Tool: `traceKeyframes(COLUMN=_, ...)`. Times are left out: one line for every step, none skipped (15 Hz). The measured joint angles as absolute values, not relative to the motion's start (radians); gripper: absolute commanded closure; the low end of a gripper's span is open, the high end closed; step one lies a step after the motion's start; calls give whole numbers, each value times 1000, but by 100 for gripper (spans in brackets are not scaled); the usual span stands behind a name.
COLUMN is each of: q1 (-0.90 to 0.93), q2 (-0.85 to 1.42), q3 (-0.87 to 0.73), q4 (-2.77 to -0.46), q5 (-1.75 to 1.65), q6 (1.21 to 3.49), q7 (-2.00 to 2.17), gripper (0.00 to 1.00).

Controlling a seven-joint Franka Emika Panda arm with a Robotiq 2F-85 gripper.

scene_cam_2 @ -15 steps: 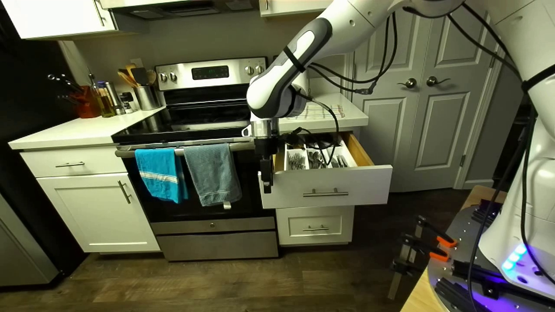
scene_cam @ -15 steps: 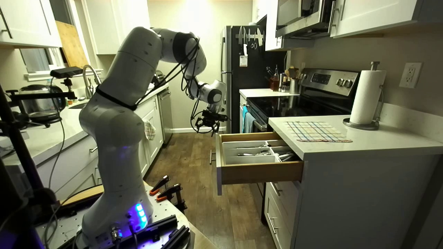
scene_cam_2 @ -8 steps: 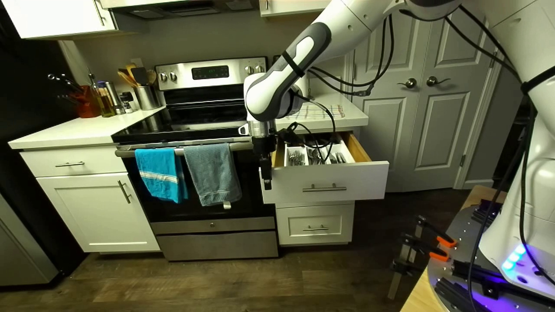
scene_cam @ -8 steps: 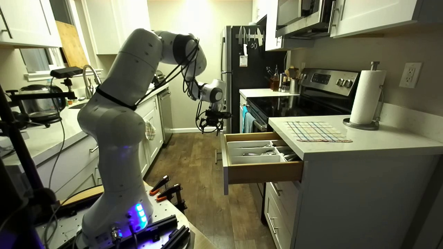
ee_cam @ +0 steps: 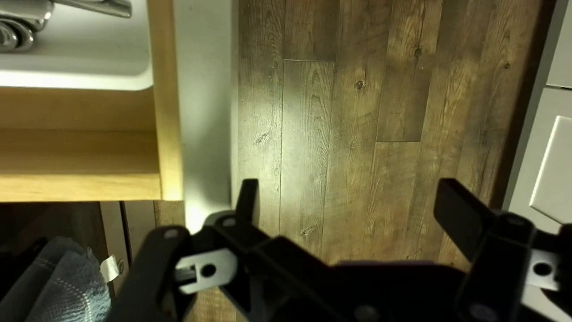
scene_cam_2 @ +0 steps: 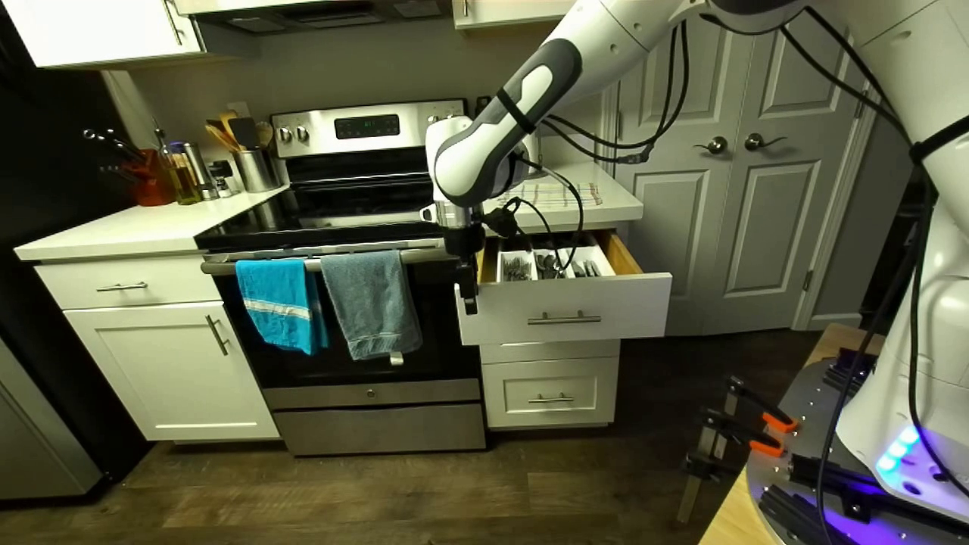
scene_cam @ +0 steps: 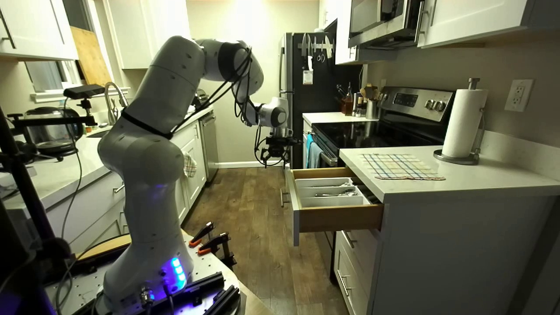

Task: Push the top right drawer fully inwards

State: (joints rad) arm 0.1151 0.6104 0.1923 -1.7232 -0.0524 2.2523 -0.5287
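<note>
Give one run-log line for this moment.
top right drawer: partly out, further in than a second ago | claw: open, at drawer front | push: unfinished

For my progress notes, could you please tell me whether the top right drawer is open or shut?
Open: in both exterior views, the top right drawer sticks well out of the cabinet, its cutlery tray exposed.
</note>
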Motion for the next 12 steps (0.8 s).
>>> traceKeyframes(q1=108, q2=611, q3=192, q4=-1723, q5=-52, q6=2254, q7=-529, gripper=0)
traceKeyframes(q1=102, q2=611, q3=193, q4=-1723, q5=-50, q6=2254, q7=-529, gripper=0)
traceKeyframes(q1=98, q2=611, q3=192, q4=-1723, q5=-50, q6=2256, q7=-529, gripper=0)
traceKeyframes(q1=94, q2=611, q3=190, q4=-1723, q5=-50, q6=2259, q7=-529, gripper=0)
traceKeyframes(q1=91, q2=611, q3=185, q4=-1723, q5=-50, q6=2265, q7=-529, gripper=0)
traceKeyframes(q1=88, q2=611, q3=177, q4=-1723, q5=-52, q6=2274, q7=-529, gripper=0)
traceKeyframes(q1=84, q2=611, q3=169, q4=-1723, q5=-55, q6=2283, q7=-529, gripper=0)
traceKeyframes(q1=80, q2=610, q3=158, q4=-1722, q5=-58, q6=2292, q7=-529, gripper=0)
traceKeyframes(q1=75, q2=609, q3=146, q4=-1719, q5=-64, q6=2299, q7=-529, gripper=0)
traceKeyframes(q1=69, q2=609, q3=133, q4=-1713, q5=-74, q6=2302, q7=-529, gripper=0)
traceKeyframes(q1=66, q2=608, q3=118, q4=-1705, q5=-91, q6=2305, q7=-529, gripper=0)
traceKeyframes(q1=63, q2=607, q3=102, q4=-1693, q5=-102, q6=2309, q7=-528, gripper=0)
